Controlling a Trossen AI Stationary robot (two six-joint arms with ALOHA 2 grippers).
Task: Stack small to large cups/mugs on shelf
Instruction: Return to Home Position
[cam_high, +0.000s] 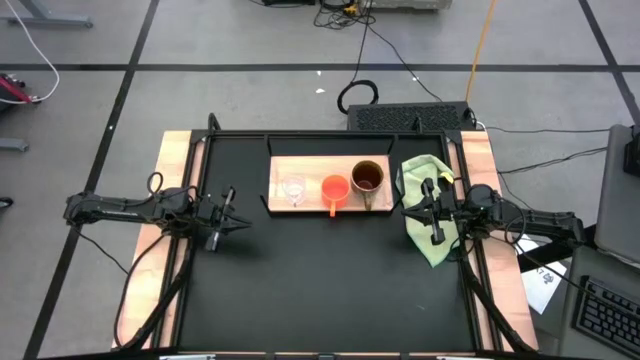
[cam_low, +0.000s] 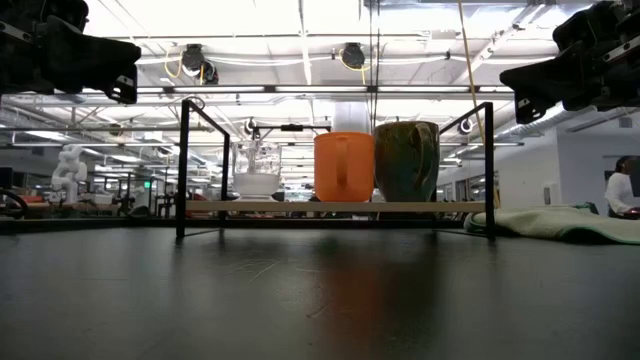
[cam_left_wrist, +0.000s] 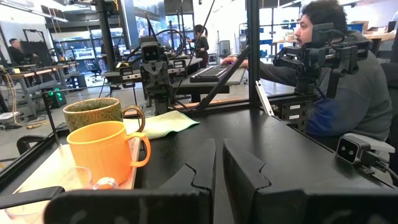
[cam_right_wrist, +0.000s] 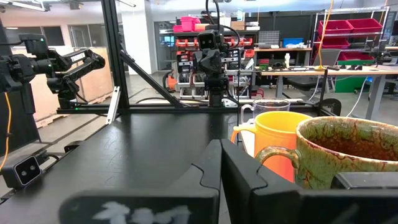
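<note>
The light wood shelf (cam_high: 312, 172) with a dark frame stands at the table's far middle. On it, in a row from left to right, stand the tiny clear glass cup (cam_high: 293, 189), the orange mug (cam_high: 335, 189) and the larger brown mug (cam_high: 368, 178), each on its base. They also show in the low view: glass cup (cam_low: 256, 183), orange mug (cam_low: 343, 167), brown mug (cam_low: 406, 161). My left gripper (cam_high: 237, 221) hovers left of the shelf, shut and empty. My right gripper (cam_high: 420, 203) hovers right of the shelf, shut and empty.
A light green cloth (cam_high: 428, 205) lies on the table right of the shelf, under my right gripper. A person (cam_left_wrist: 348, 81) sits beyond the table's right side. The black tabletop (cam_high: 320, 290) stretches toward the near edge.
</note>
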